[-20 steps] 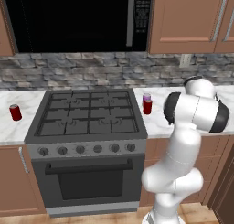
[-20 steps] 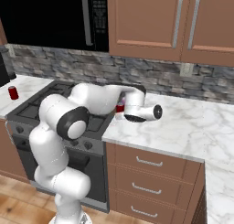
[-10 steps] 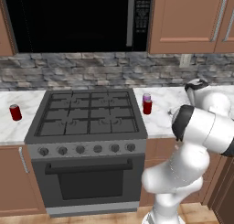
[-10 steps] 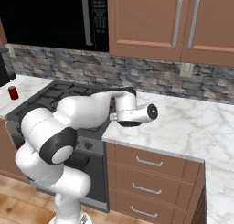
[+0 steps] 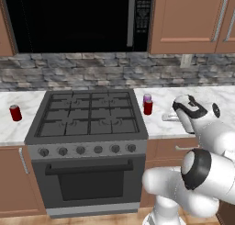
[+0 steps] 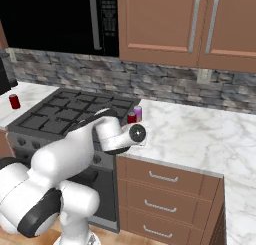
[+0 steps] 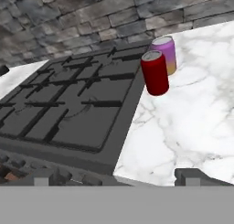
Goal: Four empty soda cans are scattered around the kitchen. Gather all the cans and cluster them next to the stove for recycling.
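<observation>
A red soda can (image 7: pixel 155 73) stands on the marble counter just right of the stove (image 7: pixel 68 109), and the purple-pink soda can (image 7: pixel 165 54) sits close behind it. Both show in the left base view, red (image 5: pixel 148 107) in front of purple (image 5: pixel 147 98), and in the right base view, red (image 6: pixel 131 117) beside purple (image 6: pixel 138 113). Another red soda can (image 5: pixel 15 113) (image 6: pixel 14 101) stands on the counter left of the stove (image 5: pixel 87 118). My gripper (image 5: pixel 168 117) (image 7: pixel 116 177) is open and holds nothing; it hovers low over the counter's front part, short of the pair and pointing at them.
A black microwave (image 5: pixel 69 17) hangs above the stove, with brown wall cabinets (image 5: pixel 188 19) to its right. The marble counter (image 5: pixel 204 98) runs on to the right, with drawers (image 6: pixel 165 189) below it. A stone backsplash (image 7: pixel 91 13) closes the back.
My hand has moved closer to the two cans and toward the counter's front edge, and the arm's elbow has swung round. The cans have stayed where they were.
</observation>
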